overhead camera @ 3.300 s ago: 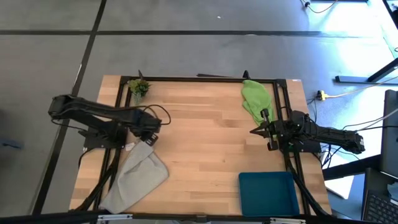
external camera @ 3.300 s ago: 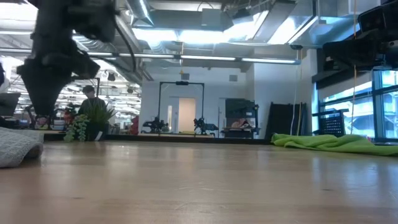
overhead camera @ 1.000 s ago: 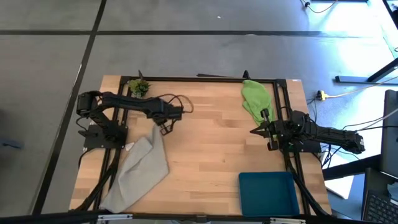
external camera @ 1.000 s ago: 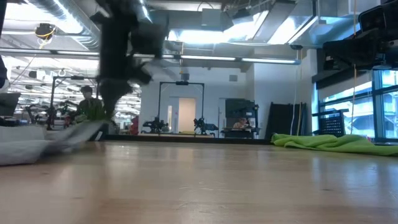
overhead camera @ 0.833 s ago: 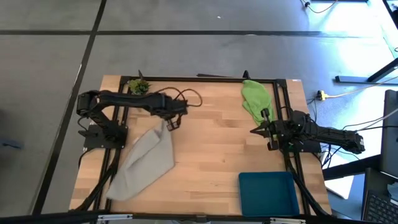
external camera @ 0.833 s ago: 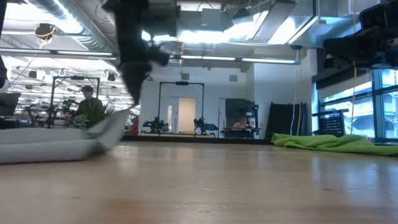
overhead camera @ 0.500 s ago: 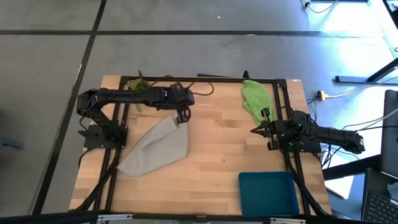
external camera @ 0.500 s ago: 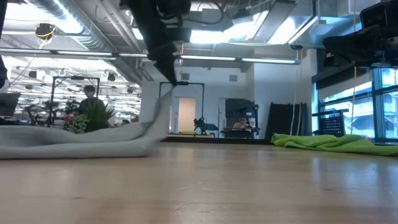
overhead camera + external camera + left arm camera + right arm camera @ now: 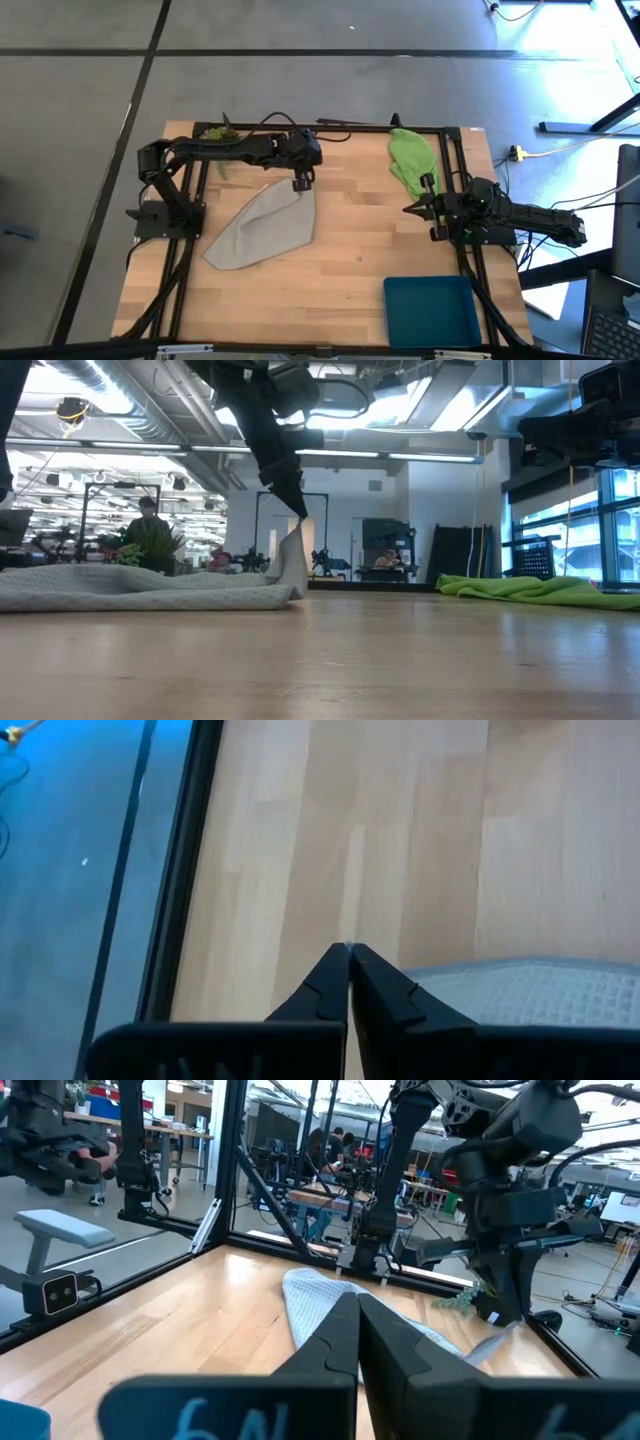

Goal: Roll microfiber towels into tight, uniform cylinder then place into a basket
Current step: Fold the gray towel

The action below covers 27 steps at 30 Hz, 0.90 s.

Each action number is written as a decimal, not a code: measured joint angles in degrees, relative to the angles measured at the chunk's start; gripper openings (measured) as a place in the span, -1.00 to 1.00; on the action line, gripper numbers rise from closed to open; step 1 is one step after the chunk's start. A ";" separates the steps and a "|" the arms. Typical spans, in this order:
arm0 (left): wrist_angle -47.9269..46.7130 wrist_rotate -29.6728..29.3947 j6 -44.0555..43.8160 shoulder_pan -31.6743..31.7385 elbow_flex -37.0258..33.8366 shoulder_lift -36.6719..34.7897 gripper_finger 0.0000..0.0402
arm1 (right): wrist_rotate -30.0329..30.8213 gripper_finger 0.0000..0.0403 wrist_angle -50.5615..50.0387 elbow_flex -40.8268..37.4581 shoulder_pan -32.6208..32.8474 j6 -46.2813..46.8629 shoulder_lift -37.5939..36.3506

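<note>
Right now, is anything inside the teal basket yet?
No towel is in it. The basket shows only its bare teal floor in the high view. The grey towel lies spread on the table, one corner pinched by the left gripper; the green towel lies crumpled near the far edge.

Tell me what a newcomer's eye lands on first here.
The left gripper, shut on a corner of the grey towel, lifts it near the table's far middle; the rest trails flat toward the front left. The green towel lies crumpled at the far right beside the waiting right gripper, and the basket sits front right.
</note>
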 joint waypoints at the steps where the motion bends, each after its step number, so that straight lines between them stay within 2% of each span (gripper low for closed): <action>1: 0.36 -0.02 0.04 -0.08 0.00 0.00 -1.00 | 0.02 -0.96 0.01 0.00 0.00 0.00 0.00; 14: 2.17 -0.88 0.04 -0.11 0.00 -0.22 -0.60 | 0.42 -0.96 -0.43 0.00 0.00 0.00 0.00; 19: -8.58 -3.08 -4.23 0.43 0.09 -1.78 -0.60 | 0.43 -0.96 -0.46 0.00 0.00 0.00 0.00; 24: -22.12 4.16 -8.44 3.54 0.02 -1.92 -0.65 | 0.45 -0.96 -0.58 0.00 -0.02 0.02 -0.02; 27: -24.49 10.31 -12.40 6.45 0.02 -1.27 -0.69 | 0.44 -0.96 -0.71 0.00 -0.02 0.14 -0.02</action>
